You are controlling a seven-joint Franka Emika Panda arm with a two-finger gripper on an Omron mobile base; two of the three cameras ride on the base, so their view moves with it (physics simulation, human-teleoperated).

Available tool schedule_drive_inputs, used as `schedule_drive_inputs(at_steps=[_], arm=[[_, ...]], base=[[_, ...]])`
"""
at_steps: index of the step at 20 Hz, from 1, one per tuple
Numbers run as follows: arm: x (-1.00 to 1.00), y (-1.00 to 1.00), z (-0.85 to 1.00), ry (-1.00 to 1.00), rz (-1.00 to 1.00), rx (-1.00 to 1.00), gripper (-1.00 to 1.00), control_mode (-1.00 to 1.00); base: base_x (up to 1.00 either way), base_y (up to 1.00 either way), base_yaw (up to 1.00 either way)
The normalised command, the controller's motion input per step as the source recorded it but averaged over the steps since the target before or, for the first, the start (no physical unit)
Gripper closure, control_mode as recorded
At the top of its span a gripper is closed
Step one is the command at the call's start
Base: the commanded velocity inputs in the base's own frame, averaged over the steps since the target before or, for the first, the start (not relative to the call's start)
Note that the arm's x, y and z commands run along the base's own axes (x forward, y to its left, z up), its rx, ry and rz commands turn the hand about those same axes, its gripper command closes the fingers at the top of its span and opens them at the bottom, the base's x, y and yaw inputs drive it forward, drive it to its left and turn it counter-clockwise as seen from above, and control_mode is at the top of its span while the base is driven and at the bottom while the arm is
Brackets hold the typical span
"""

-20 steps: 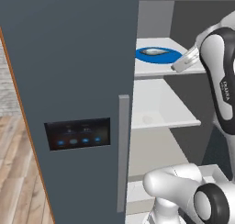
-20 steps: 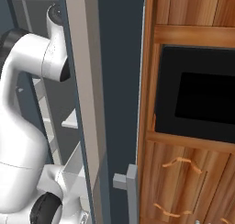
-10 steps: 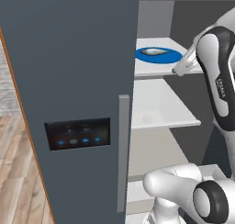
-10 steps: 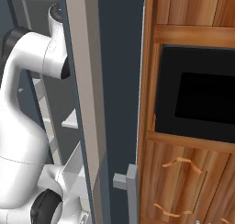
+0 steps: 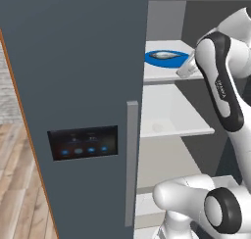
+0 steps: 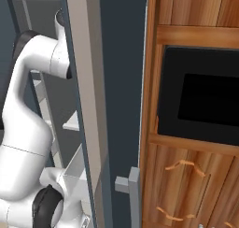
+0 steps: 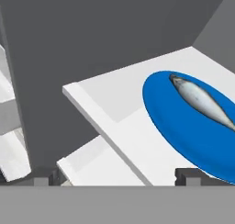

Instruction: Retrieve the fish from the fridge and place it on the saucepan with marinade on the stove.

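Our gripper [image 7: 117, 177] hangs with jaws spread wide, holding nothing. Just ahead, on a white shelf [image 7: 120, 126] of the fridge [image 5: 73, 86], the fish [image 7: 202, 100] lies on a blue plate [image 7: 183, 126]. It's probably light and slippery; we'd pinch across its thick middle.

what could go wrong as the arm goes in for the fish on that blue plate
1. The fish lies off to one side of the open gripper, so a straight reach may miss it.
2. The fingertips sit low near the shelf edge and the blue plate rim; they might knock either.
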Motion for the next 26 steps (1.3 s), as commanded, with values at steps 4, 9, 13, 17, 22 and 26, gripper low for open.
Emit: schedule_drive_inputs(at_steps=[4, 9, 13, 17, 22, 26], arm=[[0.35, -0.01, 0.4, 0.04, 0.0, 0.02, -1.0, -1.0], [0.23, -0.14, 0.14, 0.01, 0.0, 0.01, -1.0, -1.0], [0.18, -0.22, 0.0, 0.0, 0.0, 0.0, -1.0, -1.0], [0.18, -0.18, -0.01, 0.0, 0.01, 0.0, -1.0, -1.0], [0.1, -0.02, -0.2, 0.0, 0.01, 0.0, -1.0, -1.0], [0.25, 0.0, -0.26, 0.0, 0.0, 0.0, -1.0, -1.0]], base=[[0.0, 0.0, 0.0], [0.0, 0.0, 0.0], [0.0, 0.0, 0.0], [0.0, 0.0, 0.0], [0.0, 0.0, 0.0], [0.0, 0.0, 0.0]])
